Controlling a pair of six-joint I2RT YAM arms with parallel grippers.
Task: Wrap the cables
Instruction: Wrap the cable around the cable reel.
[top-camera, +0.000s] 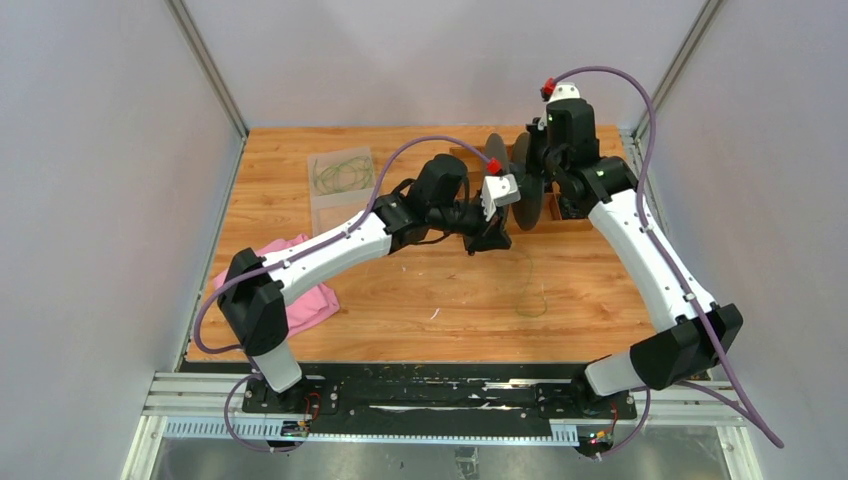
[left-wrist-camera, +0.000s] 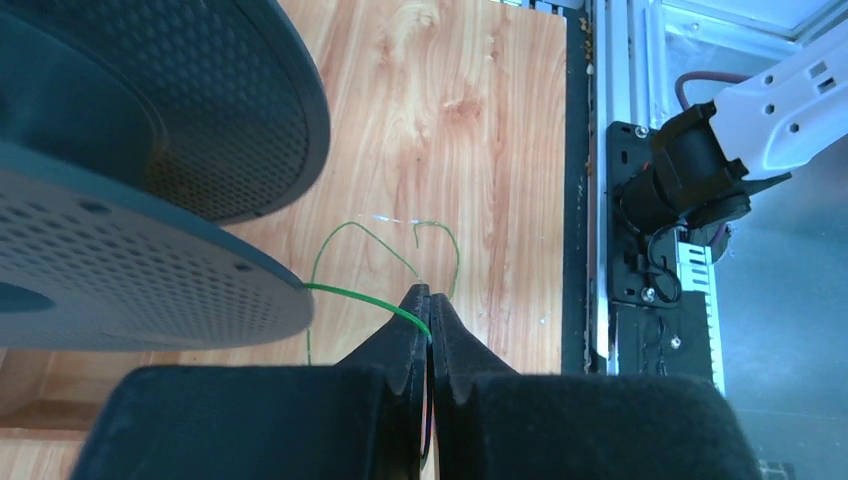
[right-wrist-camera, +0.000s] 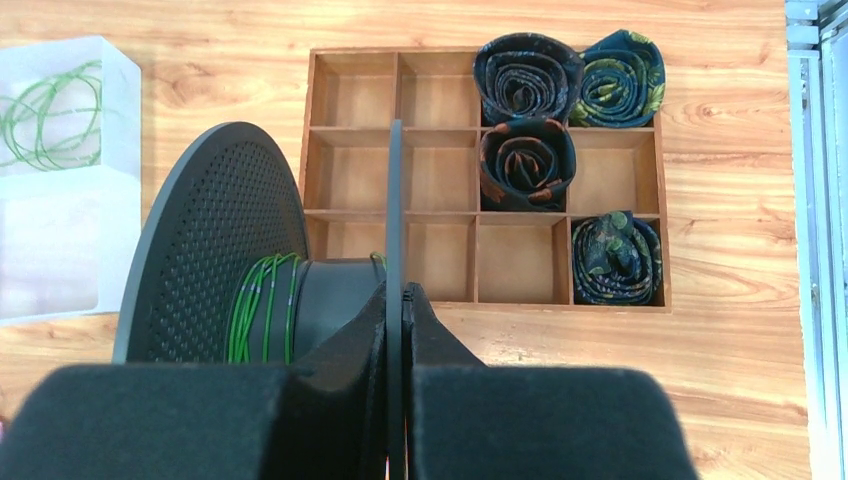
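Note:
A big black spool (top-camera: 527, 185) is held up in the air over the back of the table. My right gripper (right-wrist-camera: 397, 290) is shut on its near flange (right-wrist-camera: 394, 200). Several turns of thin green cable (right-wrist-camera: 262, 305) lie round the hub. My left gripper (left-wrist-camera: 430, 292) sits just in front of the spool (left-wrist-camera: 200, 100) and is shut on a green cable (left-wrist-camera: 360, 297). That cable runs taut from the flange edge to the jaws. Its loose end curls on the wood (top-camera: 532, 290) below. More green cables (right-wrist-camera: 50, 115) are coiled in a clear box (top-camera: 340, 175) at the back left.
A wooden compartment tray (right-wrist-camera: 440, 130) holding rolled dark ties (right-wrist-camera: 525, 160) sits below the spool. A pink cloth (top-camera: 300, 295) lies under the left arm near the front left edge. Grey walls close in the table on both sides.

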